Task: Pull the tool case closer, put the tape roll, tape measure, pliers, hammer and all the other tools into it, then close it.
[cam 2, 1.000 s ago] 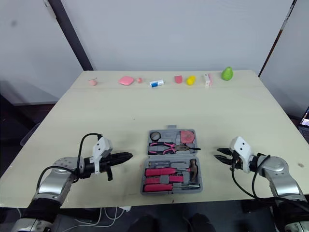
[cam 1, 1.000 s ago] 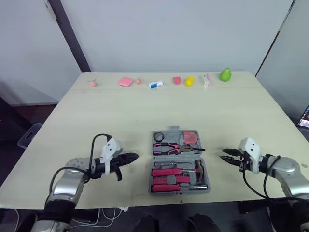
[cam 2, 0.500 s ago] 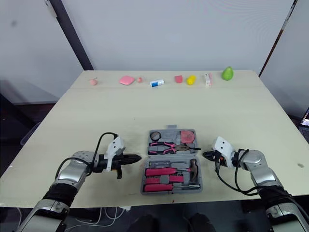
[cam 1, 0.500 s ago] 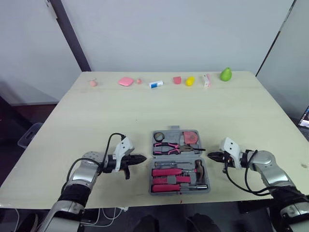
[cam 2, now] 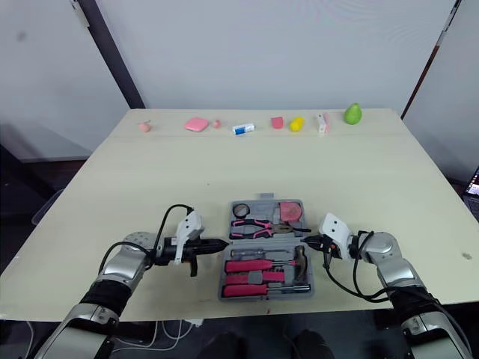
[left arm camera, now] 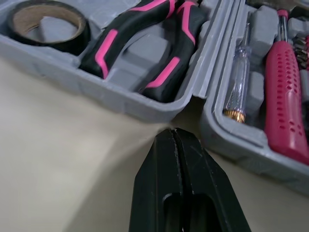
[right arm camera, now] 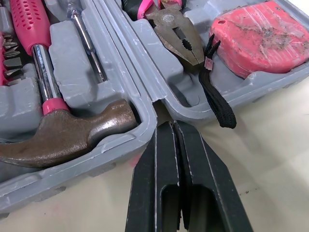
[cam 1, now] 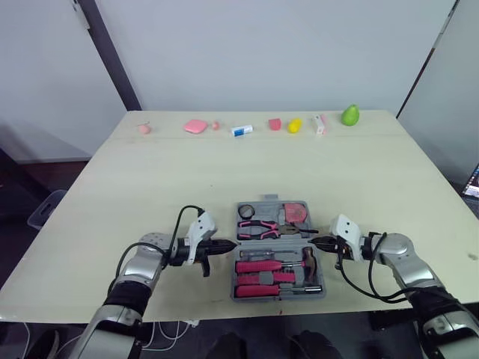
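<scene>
The open case [cam 1: 278, 250] sits at the tabletop's [cam 1: 224, 172] 6 o'clock, holding the tape roll [left arm camera: 46, 21], pliers [left arm camera: 140, 38] and hammer [right arm camera: 63, 133]. My left fingers [left arm camera: 157, 169], pressed together, point at its 9 o'clock edge; my right fingers [right arm camera: 159, 164], pressed together, at its 3 o'clock edge.

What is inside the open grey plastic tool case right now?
The grey tool case holds a black tape roll, pink-handled pliers, pink tape measure, brown-headed hammer, clear screwdriver and bits. The moulded slots beneath them are covered.
</scene>
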`<state>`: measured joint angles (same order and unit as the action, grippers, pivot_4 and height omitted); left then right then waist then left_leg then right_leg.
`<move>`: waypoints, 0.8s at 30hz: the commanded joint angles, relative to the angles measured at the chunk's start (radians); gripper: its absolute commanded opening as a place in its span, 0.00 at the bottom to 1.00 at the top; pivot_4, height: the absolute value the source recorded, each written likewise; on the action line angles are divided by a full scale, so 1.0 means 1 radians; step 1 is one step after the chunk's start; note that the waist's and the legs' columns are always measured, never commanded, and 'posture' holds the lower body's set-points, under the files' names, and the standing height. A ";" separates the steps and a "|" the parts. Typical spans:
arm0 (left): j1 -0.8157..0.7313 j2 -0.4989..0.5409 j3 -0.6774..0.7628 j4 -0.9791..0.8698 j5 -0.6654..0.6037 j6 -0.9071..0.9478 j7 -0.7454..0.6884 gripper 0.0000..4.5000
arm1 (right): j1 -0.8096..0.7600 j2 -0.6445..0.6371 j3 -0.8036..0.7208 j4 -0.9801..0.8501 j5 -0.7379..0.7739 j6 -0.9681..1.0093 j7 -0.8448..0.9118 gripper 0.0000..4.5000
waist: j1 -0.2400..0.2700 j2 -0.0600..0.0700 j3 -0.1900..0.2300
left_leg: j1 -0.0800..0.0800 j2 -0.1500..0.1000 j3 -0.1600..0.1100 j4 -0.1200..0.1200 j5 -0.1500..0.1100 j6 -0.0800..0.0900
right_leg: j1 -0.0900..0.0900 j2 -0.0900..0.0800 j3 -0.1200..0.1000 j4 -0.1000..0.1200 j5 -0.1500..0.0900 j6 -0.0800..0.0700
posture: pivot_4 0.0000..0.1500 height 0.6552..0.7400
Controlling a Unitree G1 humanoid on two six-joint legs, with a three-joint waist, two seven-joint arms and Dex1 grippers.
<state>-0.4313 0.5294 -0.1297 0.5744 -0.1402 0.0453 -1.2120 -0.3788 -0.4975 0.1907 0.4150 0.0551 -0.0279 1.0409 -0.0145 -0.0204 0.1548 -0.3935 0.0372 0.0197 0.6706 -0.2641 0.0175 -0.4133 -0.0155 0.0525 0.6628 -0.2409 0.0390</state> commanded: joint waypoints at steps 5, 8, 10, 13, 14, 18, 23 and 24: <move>-0.029 -0.021 -0.035 0.034 0.020 0.011 -0.036 0.00 | -0.019 0.005 0.000 -0.001 0.000 -0.018 0.004 0.01 | 0.000 0.000 0.000 | 0.000 0.000 0.000 0.000 0.000 0.000 | 0.000 0.000 0.000 0.000 0.000 0.000 | 1.00 1.00; -0.035 -0.028 -0.045 0.036 0.023 0.019 -0.052 0.00 | -0.016 0.007 0.000 -0.004 -0.001 -0.017 0.004 0.01 | 0.001 0.000 0.000 | 0.000 0.000 0.000 0.000 0.000 0.000 | 0.000 0.000 0.000 0.000 0.000 0.000 | 1.00 1.00; -0.038 -0.033 -0.048 0.038 0.023 0.021 -0.056 0.00 | -0.014 0.007 0.001 -0.007 0.000 -0.016 0.006 0.01 | 0.000 0.000 0.000 | 0.000 0.000 0.000 0.000 0.000 0.000 | 0.000 0.000 0.000 0.000 0.000 0.000 | 1.00 1.00; -0.041 -0.037 -0.054 0.039 0.025 0.023 -0.061 0.00 | -0.001 0.005 0.005 -0.027 0.012 -0.002 0.028 0.01 | 0.001 0.000 0.000 | 0.000 0.000 0.000 0.000 0.000 0.000 | 0.000 0.000 0.000 0.000 0.000 0.000 | 1.00 1.00; -0.040 -0.037 -0.056 0.037 0.025 0.024 -0.065 0.00 | 0.004 0.003 0.006 -0.035 0.018 0.005 0.039 0.01 | 0.001 0.000 0.000 | 0.000 0.000 0.000 0.000 0.000 0.000 | 0.000 0.000 0.000 0.000 0.000 0.000 | 1.00 1.00; -0.013 -0.028 -0.062 -0.001 0.016 0.063 -0.094 0.00 | 0.031 -0.009 0.011 -0.075 0.036 0.050 0.078 0.01 | 0.000 0.000 0.000 | 0.000 0.000 0.000 0.000 0.000 0.000 | 0.000 0.000 0.000 0.000 0.000 0.000 | 1.00 1.00; 0.020 -0.018 -0.070 -0.044 0.013 0.091 -0.114 0.00 | 0.048 -0.017 0.014 -0.100 0.041 0.079 0.093 0.01 | 0.000 0.000 0.000 | 0.000 0.000 0.000 0.000 0.000 0.000 | 0.000 0.000 0.000 0.000 0.000 0.000 | 1.00 1.00; 0.024 -0.017 -0.070 -0.051 0.011 0.095 -0.114 0.00 | 0.049 -0.018 0.013 -0.102 0.040 0.080 0.093 0.01 | 0.000 0.000 0.000 | 0.000 0.000 0.000 0.000 0.000 0.000 | 0.000 0.000 0.000 0.000 0.000 0.000 | 1.00 1.00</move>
<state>-0.4325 0.5192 -0.1575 0.5443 -0.1344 0.1248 -1.2914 -0.3323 -0.5158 0.1897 0.3594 0.0791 0.0489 1.1109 -0.0144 -0.0200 0.1545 -0.3936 0.0371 0.0195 0.6703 -0.2642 0.0176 -0.4132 -0.0156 0.0524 0.6624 -0.2410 0.0390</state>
